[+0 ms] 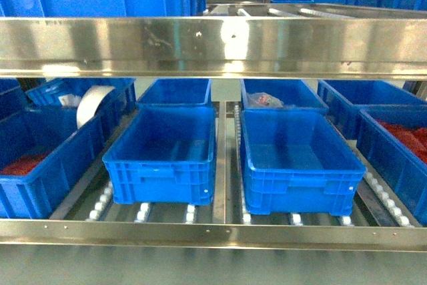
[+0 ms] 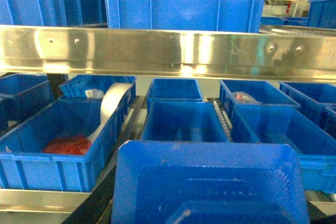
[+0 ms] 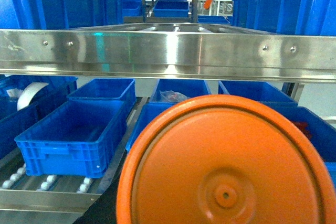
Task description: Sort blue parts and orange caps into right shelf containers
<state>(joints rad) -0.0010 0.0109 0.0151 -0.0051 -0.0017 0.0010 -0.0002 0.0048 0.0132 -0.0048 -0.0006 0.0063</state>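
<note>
Right now the sorting looks like it has hardly begun. On the shelf, two big blue crates sit side by side at the front edge, the left front crate (image 1: pixel 163 155) and the right front crate (image 1: pixel 297 161), and both look empty inside. They rest on little white rollers (image 1: pixel 143 213), under a shiny steel rail (image 1: pixel 213 48) that runs across the top. A crate at the left end of the shelf (image 1: pixel 40 158) has a small heap of red bits and a white roll of tape (image 1: pixel 93 105) leaning behind it. A crate at the right end (image 1: pixel 400 158) holds red bits too. The left wrist view shows a blue part (image 2: pixel 210 182), shaped like a tray, very close to the camera, in front of the shelf and not in any crate yet. The right wrist view shows a round orange cap (image 3: pixel 228 163), also very close to the camera and outside the shelf. I think each arm carries its piece, but neither pincer shows in any picture, so I cannot tell if they are open or closed. Both pieces seem to sit right at the pincers, near the front edge of the shelf, with the empty crates just past them. So nothing is dropped in yet, and both pieces are left to go.
</note>
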